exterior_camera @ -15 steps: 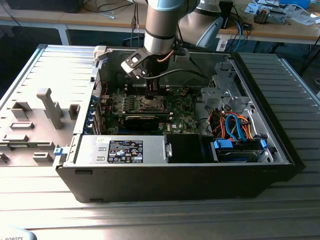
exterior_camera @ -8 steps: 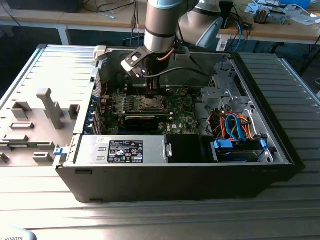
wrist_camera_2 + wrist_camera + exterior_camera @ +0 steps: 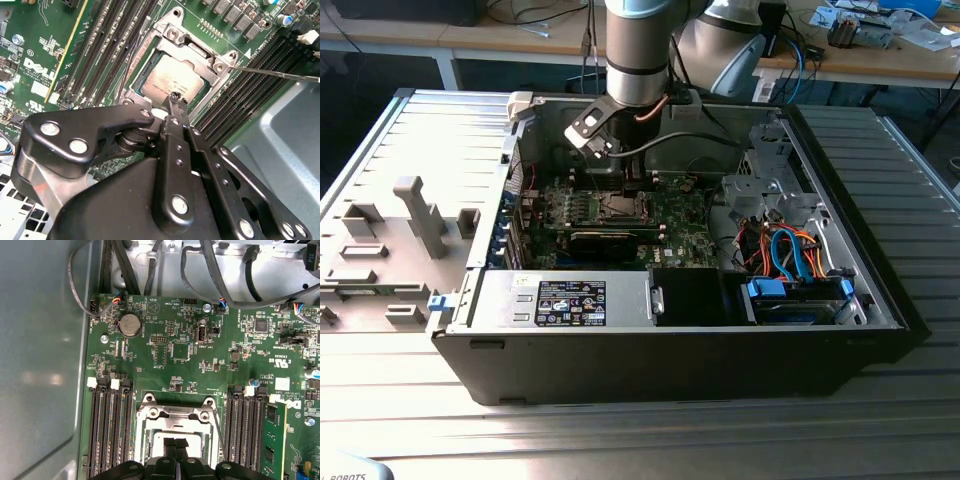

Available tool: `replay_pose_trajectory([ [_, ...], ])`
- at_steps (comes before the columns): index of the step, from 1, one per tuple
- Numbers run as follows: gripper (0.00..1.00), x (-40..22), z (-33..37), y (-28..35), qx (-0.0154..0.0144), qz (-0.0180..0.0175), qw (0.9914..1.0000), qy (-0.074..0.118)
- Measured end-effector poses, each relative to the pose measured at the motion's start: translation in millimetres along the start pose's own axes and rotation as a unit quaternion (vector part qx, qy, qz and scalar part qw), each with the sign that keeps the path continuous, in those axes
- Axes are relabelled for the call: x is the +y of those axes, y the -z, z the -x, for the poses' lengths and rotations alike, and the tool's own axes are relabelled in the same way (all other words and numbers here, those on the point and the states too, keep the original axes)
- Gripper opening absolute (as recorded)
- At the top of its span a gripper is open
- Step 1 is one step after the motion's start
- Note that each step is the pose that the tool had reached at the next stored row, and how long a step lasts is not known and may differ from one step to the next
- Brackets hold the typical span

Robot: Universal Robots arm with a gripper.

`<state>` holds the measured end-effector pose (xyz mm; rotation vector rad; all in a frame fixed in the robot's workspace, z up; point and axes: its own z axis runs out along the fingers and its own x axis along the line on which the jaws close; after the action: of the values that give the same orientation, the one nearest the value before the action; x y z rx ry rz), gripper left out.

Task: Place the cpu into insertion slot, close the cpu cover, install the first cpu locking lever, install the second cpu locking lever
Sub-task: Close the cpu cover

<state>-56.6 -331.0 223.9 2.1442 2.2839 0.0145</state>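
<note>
The cpu lies flat in the insertion slot, its dull silver top showing through the cut-out. The cpu cover is folded down around it as a silvery frame, which also appears in the first wrist view. My gripper is shut with nothing between its fingers, its tips right at the cover's near edge, touching or just above it. The gripper hovers over the socket's edge. One thin locking lever sticks out sideways over the memory slots. Another wire lever runs along the opposite side.
The green motherboard sits inside an open black computer case. Black memory slots flank the socket on both sides. Cables hang past the board's edge. A drive bay with orange and blue cables fills the exterior view's right.
</note>
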Motion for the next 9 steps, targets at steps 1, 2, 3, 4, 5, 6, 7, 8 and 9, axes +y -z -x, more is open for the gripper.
replay_pose_trajectory([
  [1, 0.11, 0.0, 0.0, 0.0, 0.0000, 0.0000, 1.00000, 0.000],
  [2, 0.11, 0.0, 0.0, 0.0, 0.0000, 0.0000, 1.00000, 0.000],
  [3, 0.11, 0.0, 0.0, 0.0, 0.0000, 0.0000, 1.00000, 0.000],
  [4, 0.11, 0.0, 0.0, 0.0, 0.0000, 0.0001, 1.00000, 0.001],
  [5, 0.11, 0.0, 0.0, 0.0, 0.0000, 0.0001, 0.99999, 0.003],
  [6, 0.11, 0.0, 0.0, 0.0, 0.0001, 0.0001, 0.99998, 0.006],
  [7, 0.11, 0.0, 0.0, 0.0, 0.0001, 0.0001, 0.99995, 0.010],
  [8, 0.11, 0.0, 0.0, 0.0, 0.0002, 0.0002, 0.99984, 0.018],
  [9, 0.11, 0.0, 0.0, 0.0, 0.0003, 0.0002, 0.99970, 0.025],
])
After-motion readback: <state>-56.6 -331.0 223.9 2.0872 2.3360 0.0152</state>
